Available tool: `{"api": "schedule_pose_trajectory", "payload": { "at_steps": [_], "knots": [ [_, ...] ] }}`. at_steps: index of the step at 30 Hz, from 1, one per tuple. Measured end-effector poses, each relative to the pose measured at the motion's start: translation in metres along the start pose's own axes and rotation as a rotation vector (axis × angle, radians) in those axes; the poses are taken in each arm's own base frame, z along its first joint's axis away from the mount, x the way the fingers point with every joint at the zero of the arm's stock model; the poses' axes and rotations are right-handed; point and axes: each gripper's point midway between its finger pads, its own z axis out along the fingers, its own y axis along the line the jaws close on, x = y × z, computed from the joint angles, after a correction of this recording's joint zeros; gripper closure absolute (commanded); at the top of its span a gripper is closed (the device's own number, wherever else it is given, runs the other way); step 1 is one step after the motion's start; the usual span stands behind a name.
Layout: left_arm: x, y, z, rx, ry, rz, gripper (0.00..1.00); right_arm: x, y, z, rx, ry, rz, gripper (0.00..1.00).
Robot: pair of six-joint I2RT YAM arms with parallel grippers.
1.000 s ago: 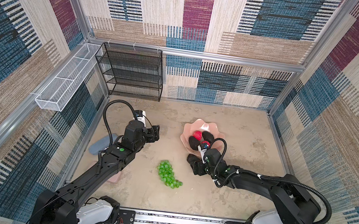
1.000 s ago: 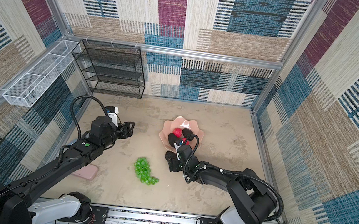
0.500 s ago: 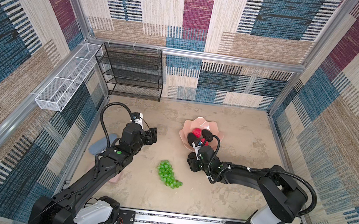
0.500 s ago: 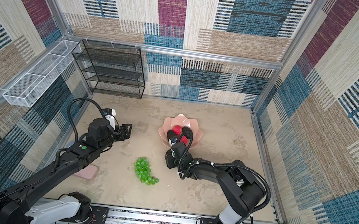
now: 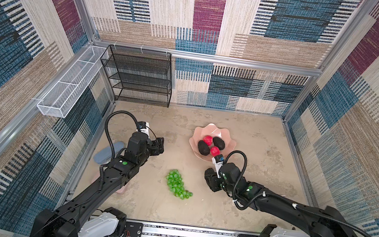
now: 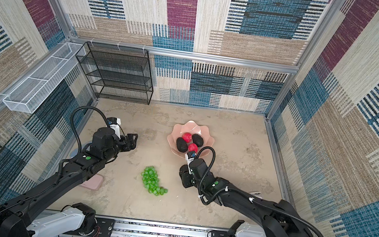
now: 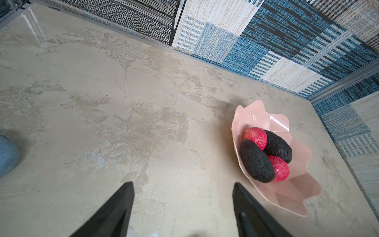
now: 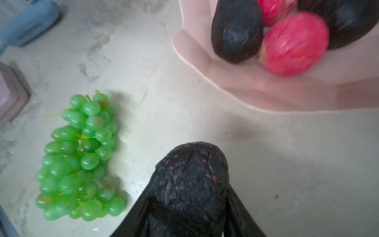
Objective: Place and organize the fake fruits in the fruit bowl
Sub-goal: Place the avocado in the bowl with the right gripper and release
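Two grippers over a beige, mottled tabletop (image 5: 158, 208), reported from the base rail outward.

1. Pink case (image 6: 94, 182) (image 8: 8, 92): flat on the tabletop at the left edge, partly under the left arm.
2. Green grapes (image 5: 178, 185) (image 6: 153, 181) (image 8: 80, 156): one bunch, loose on the tabletop between the two arms. Touched by neither gripper. Well apart from the fruit bowl.
3. Right gripper (image 5: 211, 181) (image 8: 188, 205): just right of the grapes, jaws clamped on the held avocado (image 8: 191, 180), one finger on each flank. Dark, bumpy skin with red flecks, narrow end pointing toward the bowl. Position: just short of the bowl's near rim, not inside it. Contact with the tabletop: cannot tell.
4. Grey-blue case (image 5: 105, 152) (image 8: 28, 22): oblong, beside the left wall, partly hidden by the left arm in both top views.
5. Left gripper (image 5: 158, 146) (image 7: 182, 184): jaws apart, nothing between the fingers (image 7: 114, 209). Bare tabletop below, well left of the bowl.
6. Fruit bowl (image 5: 207, 129) (image 6: 188, 125) (image 7: 256, 115) (image 8: 225, 86): pale pink, scalloped rim, right of centre. Contents, packed together and touching:
   - near red fruit (image 5: 215, 151) (image 7: 277, 168)
   - left avocado (image 5: 203, 147) (image 7: 256, 162)
   - right avocado (image 5: 218, 143) (image 7: 277, 146)
   - far red fruit (image 5: 207, 140) (image 7: 255, 136)
7. Black mesh rack (image 5: 139, 76): tiered, upright against the back wall, left of centre.
8. White wire basket (image 5: 70, 82): long, mounted on the left wall rail, above the tabletop.
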Motion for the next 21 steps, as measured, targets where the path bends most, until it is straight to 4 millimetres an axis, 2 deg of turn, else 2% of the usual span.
{"api": "schedule_pose_trajectory", "payload": {
  "at_steps": [2, 5, 13, 16, 21],
  "knots": [
    [0.004, 0.002, -0.001, -0.005, 0.011, -0.001, 0.21, -0.027, -0.005, -0.013, 0.025, -0.059, 0.031, 0.64],
    [0.010, 0.005, -0.003, -0.011, 0.031, -0.004, 0.21, -0.065, -0.024, -0.019, 0.089, -0.135, 0.078, 0.64],
    [0.036, 0.011, -0.019, 0.010, 0.088, -0.045, 0.22, -0.130, -0.093, 0.008, 0.252, -0.193, 0.143, 0.64],
    [0.043, 0.013, -0.025, 0.011, 0.107, -0.057, 0.22, -0.141, -0.115, 0.019, 0.292, -0.200, 0.163, 0.64],
    [0.062, 0.017, -0.031, 0.014, 0.166, -0.088, 0.22, -0.129, -0.133, 0.036, 0.325, -0.166, 0.198, 0.63]
  ]
}}
